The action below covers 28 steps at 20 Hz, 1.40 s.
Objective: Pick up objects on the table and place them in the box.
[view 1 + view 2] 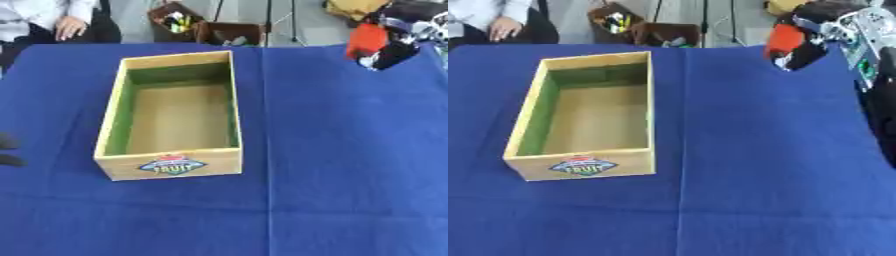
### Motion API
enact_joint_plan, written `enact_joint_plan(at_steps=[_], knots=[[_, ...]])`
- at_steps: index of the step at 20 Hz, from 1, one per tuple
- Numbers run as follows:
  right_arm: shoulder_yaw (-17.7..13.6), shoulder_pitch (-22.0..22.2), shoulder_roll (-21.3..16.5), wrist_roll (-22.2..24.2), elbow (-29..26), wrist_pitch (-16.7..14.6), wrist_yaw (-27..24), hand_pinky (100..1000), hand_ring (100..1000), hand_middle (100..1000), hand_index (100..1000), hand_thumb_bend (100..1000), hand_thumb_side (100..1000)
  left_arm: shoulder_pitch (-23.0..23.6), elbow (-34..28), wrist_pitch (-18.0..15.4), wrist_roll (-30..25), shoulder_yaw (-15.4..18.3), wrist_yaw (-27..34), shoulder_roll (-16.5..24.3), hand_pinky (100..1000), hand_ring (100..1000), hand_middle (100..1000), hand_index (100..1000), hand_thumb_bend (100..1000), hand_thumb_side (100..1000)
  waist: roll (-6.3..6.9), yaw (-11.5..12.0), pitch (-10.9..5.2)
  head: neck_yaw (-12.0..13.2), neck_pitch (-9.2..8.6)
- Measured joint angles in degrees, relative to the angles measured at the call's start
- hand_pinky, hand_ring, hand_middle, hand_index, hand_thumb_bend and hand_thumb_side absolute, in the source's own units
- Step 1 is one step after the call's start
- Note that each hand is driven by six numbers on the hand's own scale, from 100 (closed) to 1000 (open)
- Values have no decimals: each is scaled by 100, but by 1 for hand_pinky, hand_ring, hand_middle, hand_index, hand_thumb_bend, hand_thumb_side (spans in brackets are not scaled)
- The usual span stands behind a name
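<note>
A wooden box (168, 169) with a "FRUIT" label on its near wall stands left of centre on the blue cloth (350, 150). Its inner walls are green, and nothing shows inside it. Over the table's far right corner, my right hand (391, 54) is raised and curled around a red-orange object (367, 40). Most of that object is in plain sight. Only a dark bit of my left hand (9, 160) shows at the left edge, level with the box's near end.
My right arm (878, 95) runs down the right edge in the right eye view. Beyond the far table edge stand dark baskets (175, 22) holding small items. A person sits at the far left corner, off the cloth.
</note>
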Motion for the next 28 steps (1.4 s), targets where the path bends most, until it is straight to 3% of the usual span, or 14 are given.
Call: enact_joint_plan(at_steps=[12,25,28], knots=[[452,-1,19,391,-1076,-156,-998,509,444,342,352,100,496,-14,0,31,-8,-1,68,53,521,655,617,875,311,789,-57,42,-130,14,46],[780,-45,273,615,-1666,-199,-1487,515,436,332,352,100,493,-24,0,48,-11,-3,94,58,522,656,619,875,311,790,-85,137,-199,-16,48],[876,-49,513,632,-1821,-244,-1632,521,433,328,353,100,487,-31,0,49,-10,-4,99,61,523,657,619,875,310,789,-118,189,-200,-44,51]])
